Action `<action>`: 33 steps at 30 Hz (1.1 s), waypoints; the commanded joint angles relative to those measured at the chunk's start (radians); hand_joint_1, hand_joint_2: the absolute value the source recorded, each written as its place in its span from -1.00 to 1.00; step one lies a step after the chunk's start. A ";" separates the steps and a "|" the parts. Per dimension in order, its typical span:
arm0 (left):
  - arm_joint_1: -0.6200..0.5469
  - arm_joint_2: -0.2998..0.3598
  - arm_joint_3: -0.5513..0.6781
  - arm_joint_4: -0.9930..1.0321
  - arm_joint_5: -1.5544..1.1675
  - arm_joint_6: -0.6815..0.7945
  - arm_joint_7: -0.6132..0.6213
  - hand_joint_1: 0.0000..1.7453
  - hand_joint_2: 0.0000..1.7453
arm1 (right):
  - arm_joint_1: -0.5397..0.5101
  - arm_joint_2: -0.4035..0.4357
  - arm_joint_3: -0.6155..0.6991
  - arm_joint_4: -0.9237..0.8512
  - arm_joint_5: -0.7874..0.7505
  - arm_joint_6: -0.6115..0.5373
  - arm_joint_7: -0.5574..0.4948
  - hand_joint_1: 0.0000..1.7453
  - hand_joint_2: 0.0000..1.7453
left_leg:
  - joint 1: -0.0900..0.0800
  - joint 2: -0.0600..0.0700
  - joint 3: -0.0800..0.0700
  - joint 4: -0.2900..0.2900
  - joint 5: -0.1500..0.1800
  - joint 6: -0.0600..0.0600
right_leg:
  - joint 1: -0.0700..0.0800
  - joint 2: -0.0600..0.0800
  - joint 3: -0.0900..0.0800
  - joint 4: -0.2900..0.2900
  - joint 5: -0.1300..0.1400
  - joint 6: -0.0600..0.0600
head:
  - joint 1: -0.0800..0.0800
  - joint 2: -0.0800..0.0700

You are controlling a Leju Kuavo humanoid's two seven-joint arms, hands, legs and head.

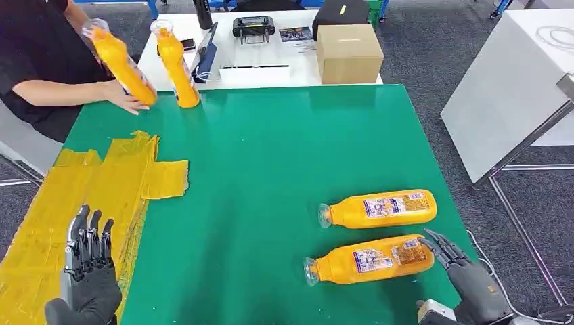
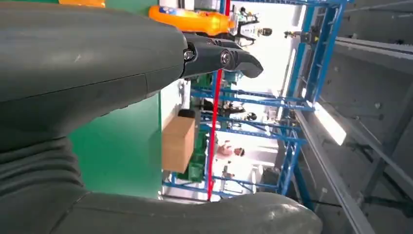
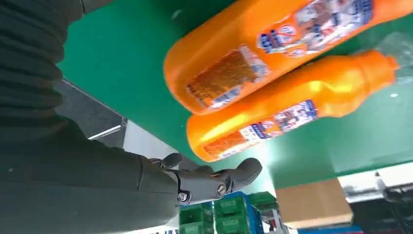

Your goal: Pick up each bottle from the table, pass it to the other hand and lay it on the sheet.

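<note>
Two orange bottles lie on their sides on the green table [image 1: 271, 169] at the right: the near bottle [image 1: 371, 260] [image 3: 272, 44] and the far bottle [image 1: 380, 208] [image 3: 292, 107]. My right hand [image 1: 467, 277] [image 3: 204, 180] is open, its fingertips just beside the near bottle's base. Over the yellow sheet [image 1: 81, 203] at the front left my left hand [image 1: 88, 274] [image 2: 219, 56] hovers open and holds nothing. At the far left a person's hand [image 1: 128, 100] holds a tilted orange bottle [image 1: 122, 62]; another orange bottle [image 1: 177, 66] stands upright next to it.
A cardboard box [image 1: 348, 53] sits on the white table behind, with a dark device [image 1: 254, 27] and papers. A white table [image 1: 514, 88] stands to the right. The person [image 1: 40, 61] sits at the far left corner.
</note>
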 commanded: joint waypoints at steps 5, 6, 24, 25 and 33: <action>-0.035 0.057 -0.045 0.076 0.008 -0.004 0.013 -1.00 -1.00 | 0.020 -0.022 -0.020 0.022 0.017 0.022 0.019 -1.00 1.00 | 0.002 -0.001 0.004 -0.002 0.000 0.000 | 0.002 0.000 0.005 -0.003 0.001 -0.001 | 0.000 0.000; -0.035 0.057 -0.045 0.076 0.008 -0.004 0.013 -1.00 -1.00 | 0.020 -0.022 -0.020 0.022 0.017 0.022 0.019 -1.00 1.00 | 0.000 -0.001 0.001 -0.001 0.001 0.000 | 0.000 -0.001 0.002 -0.002 0.000 0.000 | 0.000 0.000; -0.075 0.102 -0.109 0.093 0.026 0.010 0.037 -1.00 -1.00 | -0.165 -0.056 0.232 0.226 0.108 -0.006 0.077 -1.00 1.00 | 0.002 0.001 0.003 -0.002 0.001 0.000 | 0.002 0.001 0.004 -0.003 0.002 -0.001 | 0.000 0.000; -0.077 0.108 -0.110 0.096 0.033 0.014 0.040 -1.00 -1.00 | -0.178 -0.063 0.257 0.243 0.110 -0.021 0.085 -1.00 1.00 | 0.002 0.002 0.004 -0.003 0.001 0.000 | 0.002 0.002 0.005 -0.004 0.002 -0.001 | 0.000 0.000; -0.076 0.109 -0.110 0.096 0.035 0.014 0.040 -1.00 -1.00 | -0.179 -0.068 0.263 0.246 0.109 -0.023 0.087 -1.00 1.00 | 0.001 0.001 0.002 -0.002 0.001 0.000 | 0.001 0.000 0.003 -0.003 0.001 -0.001 | 0.000 0.000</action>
